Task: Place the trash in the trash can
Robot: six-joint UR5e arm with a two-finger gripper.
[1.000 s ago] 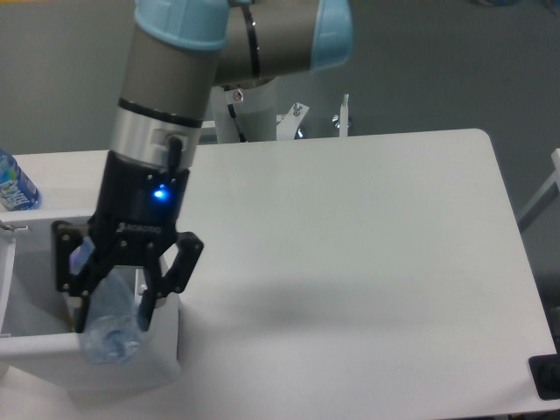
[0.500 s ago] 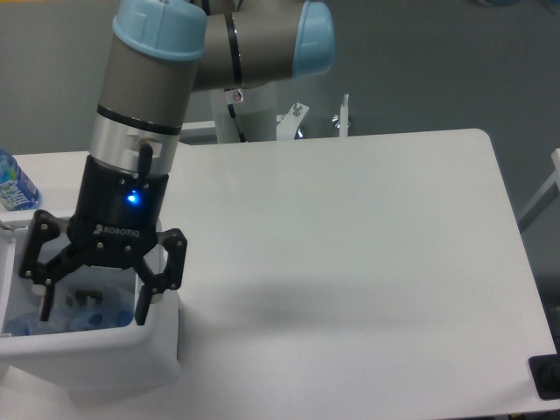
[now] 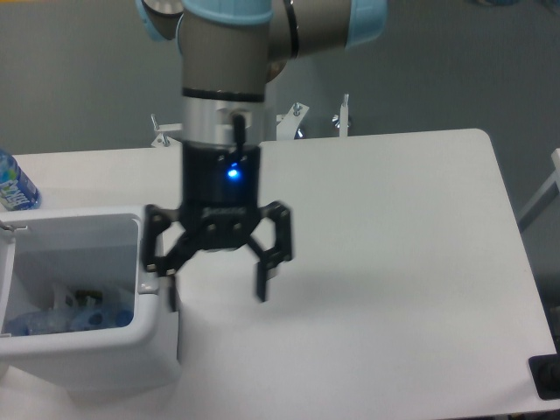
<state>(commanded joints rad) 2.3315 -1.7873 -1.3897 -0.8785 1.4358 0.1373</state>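
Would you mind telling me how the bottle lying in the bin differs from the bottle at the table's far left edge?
The bottle in the trash can lies flat at the bottom of the white bin; the other bottle stands on the table outside it. The binned one is partly hidden by the bin's wall, while the image edge cuts off the standing one, with its bright blue label. Both are clear plastic.

From my feed, the white worktop (image 3: pixel 394 245) fills most of the view, matte, with a rounded far right corner, and a soft grey shadow lies across its middle. Behind the worktop I see a plain dull grey floor (image 3: pixel 455 70), and just past its far edge stand white metal brackets (image 3: pixel 341 118) with bolts. Off the worktop's right edge a pale slanted bar (image 3: pixel 544 194) shows, and a small dark block (image 3: pixel 548 376) sits at its near right corner.
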